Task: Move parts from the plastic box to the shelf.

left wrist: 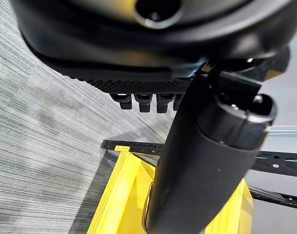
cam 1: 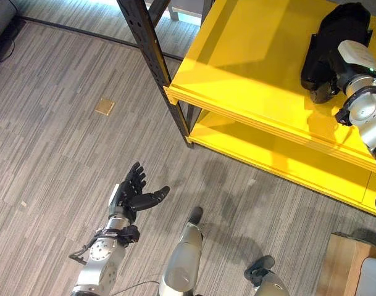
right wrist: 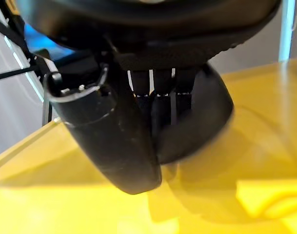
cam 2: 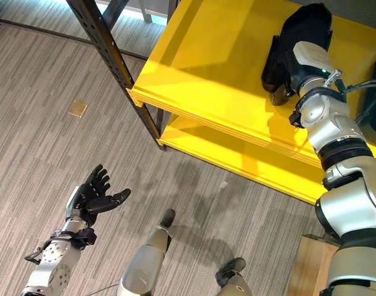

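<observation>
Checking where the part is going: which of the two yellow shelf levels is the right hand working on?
The upper yellow shelf level: the right hand rests there with a black part, while the lower level lies beneath.

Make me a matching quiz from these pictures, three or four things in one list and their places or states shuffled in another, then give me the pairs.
Things:
1. right hand
2. left hand
3. black part
4. small tan square

Places or states:
A. lying flat on the grey floor, left of the shelf post
B. fingers spread open above the floor, holding nothing
C. resting on the yellow shelf, against a hand
D. reaching over the top shelf, fingers around a dark object

Pairs: 1-D, 2-B, 3-C, 4-A
</observation>
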